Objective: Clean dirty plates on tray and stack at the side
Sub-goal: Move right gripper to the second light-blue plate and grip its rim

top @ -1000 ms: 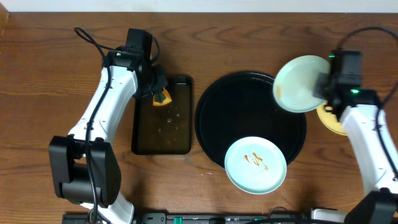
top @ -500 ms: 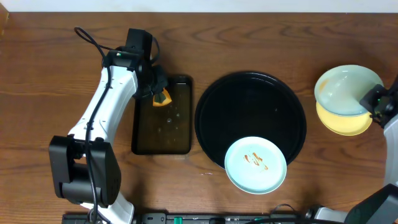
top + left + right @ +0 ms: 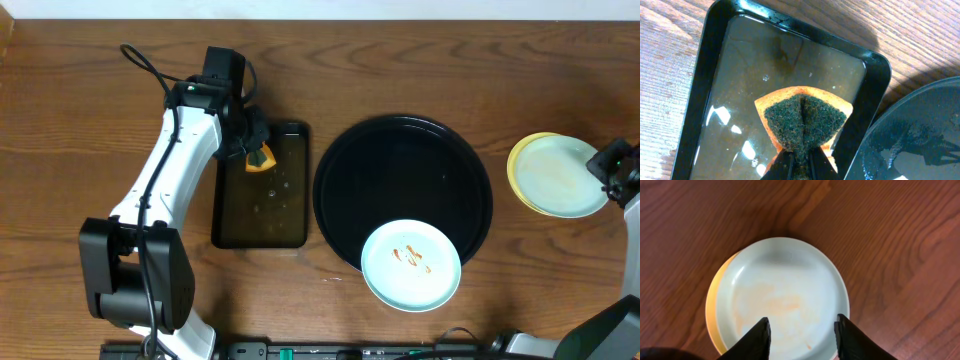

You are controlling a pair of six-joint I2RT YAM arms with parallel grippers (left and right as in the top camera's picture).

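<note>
Mint plate (image 3: 785, 300) lies stacked on the yellow plate (image 3: 711, 311) on bare tabletop (image 3: 560, 260) at 3 o'clock of the round tray (image 3: 400, 170). The right gripper (image 3: 801, 322) hangs over it pointing down, fingers spread apart. A smeared mint plate (image 3: 410, 265) overlaps the tray's 6 o'clock rim. The left gripper (image 3: 799, 157), its arm stretched toward 12 o'clock, is clamped on a sponge (image 3: 805, 117) over the rectangular tray (image 3: 710, 60).

Orange sponge (image 3: 805, 117) over rectangular black tray (image 3: 735, 75)
</note>
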